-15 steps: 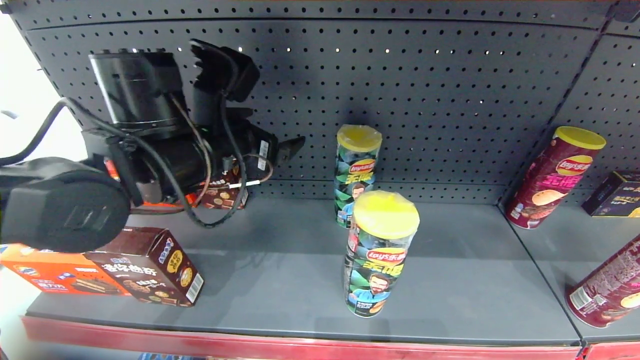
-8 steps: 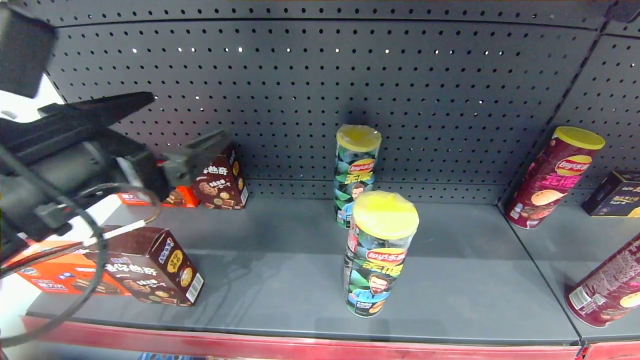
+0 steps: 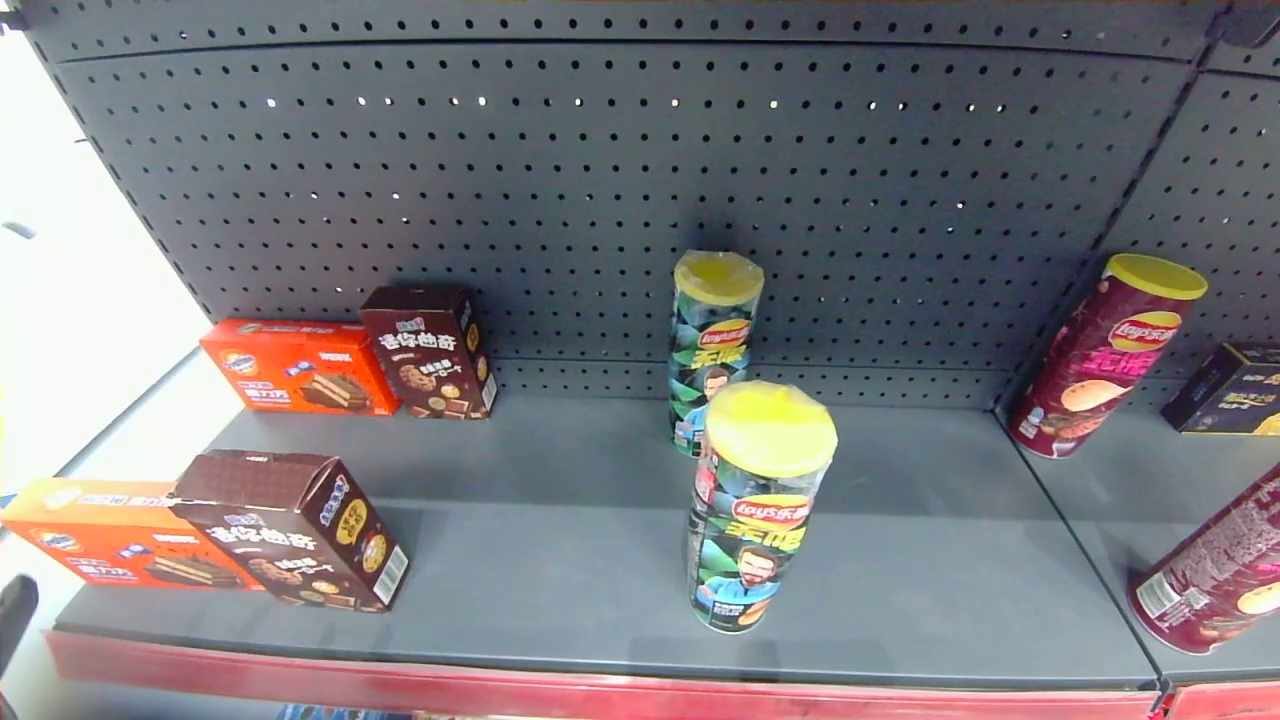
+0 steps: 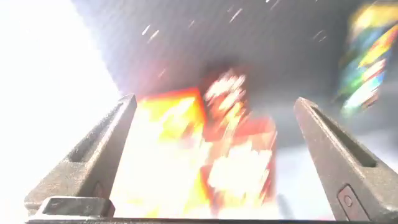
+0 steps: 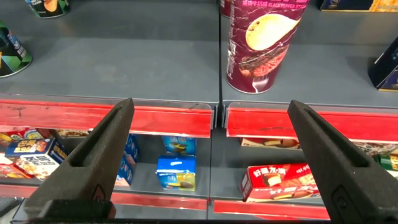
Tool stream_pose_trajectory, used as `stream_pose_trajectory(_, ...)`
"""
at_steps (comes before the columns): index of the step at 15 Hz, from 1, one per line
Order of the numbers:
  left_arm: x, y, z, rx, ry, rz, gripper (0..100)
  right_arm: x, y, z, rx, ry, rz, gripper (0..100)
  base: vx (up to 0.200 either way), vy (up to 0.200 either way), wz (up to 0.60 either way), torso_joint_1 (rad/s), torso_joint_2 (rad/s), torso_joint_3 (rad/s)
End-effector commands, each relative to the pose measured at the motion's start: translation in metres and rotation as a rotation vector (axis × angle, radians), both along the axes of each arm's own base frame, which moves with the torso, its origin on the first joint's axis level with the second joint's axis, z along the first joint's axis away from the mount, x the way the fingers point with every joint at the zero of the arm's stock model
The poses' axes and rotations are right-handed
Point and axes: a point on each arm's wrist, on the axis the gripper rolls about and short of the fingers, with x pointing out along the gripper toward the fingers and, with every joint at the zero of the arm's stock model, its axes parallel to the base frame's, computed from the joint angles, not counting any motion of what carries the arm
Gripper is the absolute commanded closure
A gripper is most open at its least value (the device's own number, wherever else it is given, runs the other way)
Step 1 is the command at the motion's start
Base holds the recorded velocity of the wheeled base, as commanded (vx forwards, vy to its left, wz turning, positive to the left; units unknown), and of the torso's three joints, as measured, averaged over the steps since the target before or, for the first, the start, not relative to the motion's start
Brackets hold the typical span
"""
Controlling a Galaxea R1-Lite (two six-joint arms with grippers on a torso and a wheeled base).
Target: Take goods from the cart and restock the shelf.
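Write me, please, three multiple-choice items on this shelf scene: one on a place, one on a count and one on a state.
1. Where does the rear brown box stand on the shelf?
A. Right beside the rear orange box
B. Between two chip cans
C. On top of a can

2. How many green cans with yellow lids stand on it?
A. One
B. Two
C. Four

3. What state is the right gripper in?
A. Shut on a can
B. Shut on a box
C. Open, holding nothing

Answers: 1 A, the two boxes stand side by side at the shelf's back; 2 B, one can stands in front and another behind it; 3 C, its fingers are spread wide with nothing between them.
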Motion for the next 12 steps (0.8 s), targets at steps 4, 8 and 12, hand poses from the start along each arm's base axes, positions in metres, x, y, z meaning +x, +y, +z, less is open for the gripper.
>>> stream_pose_trajectory(4,-0.042,-0.001,-0.085,-0.001,0.075,-0.041,0,0.0,0.0,0.0,0.0,0.001,0.0,0,0.0,0.0,0.0,0.0,0.0,0.0)
stream_pose_trajectory(8,-0.04,-0.001,-0.099,-0.002,0.213,-0.039,0,0.0,0.0,0.0,0.0,0.001,0.0,0,0.0,0.0,0.0,0.0,0.0,0.0)
stream_pose_trajectory(12,-0.04,-0.001,-0.099,-0.01,0.219,-0.066,0,0.0,0.0,0.0,0.0,0.001,0.0,0,0.0,0.0,0.0,0.0,0.0,0.0)
